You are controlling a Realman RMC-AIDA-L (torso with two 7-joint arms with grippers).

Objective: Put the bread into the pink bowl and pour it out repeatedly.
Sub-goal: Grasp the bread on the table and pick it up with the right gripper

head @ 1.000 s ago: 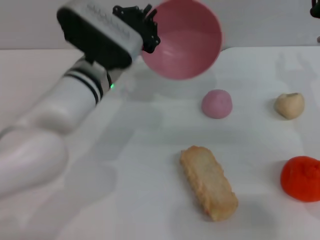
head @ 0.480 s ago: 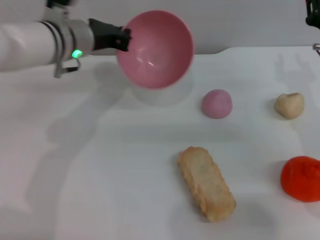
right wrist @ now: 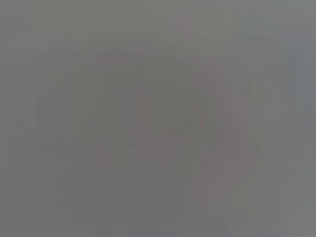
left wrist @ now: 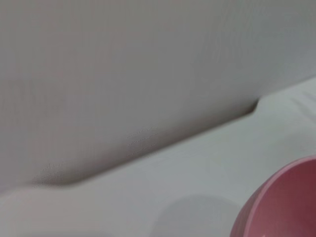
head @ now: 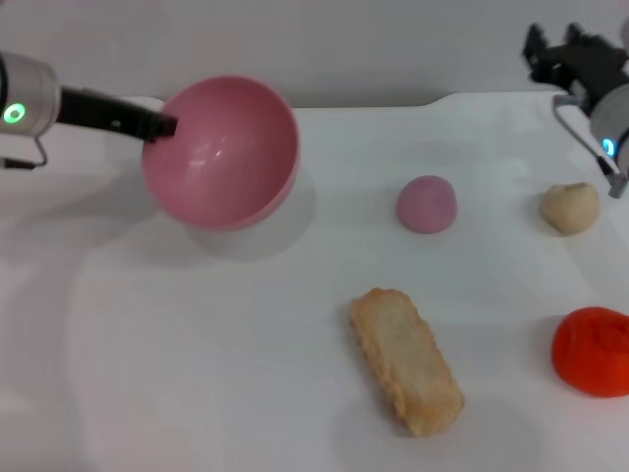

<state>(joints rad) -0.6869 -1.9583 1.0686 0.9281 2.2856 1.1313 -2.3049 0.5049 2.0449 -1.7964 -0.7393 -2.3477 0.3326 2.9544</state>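
Note:
The bread [head: 408, 361] lies flat on the white table [head: 246, 374] at front centre, its plain tan side up. The pink bowl [head: 221, 152] hangs tilted just over the table at back left, its empty hollow facing me. My left gripper [head: 162, 126] reaches in from the left and is shut on the bowl's left rim. A slice of the bowl [left wrist: 286, 202] also shows in the left wrist view. High at the back right hangs my right gripper [head: 565, 54], above the table and far from the bread. The right wrist view is a grey blur.
A small pink ball [head: 427, 205] sits behind the bread. A beige lump [head: 568, 207] lies at the right, and a red-orange lump [head: 593, 350] at the right edge. A grey wall runs behind the table's back edge.
My left arm has swung the bowl leftward and lower, closer to the table. My right gripper has come further into view at the top right. The bread has hardly moved.

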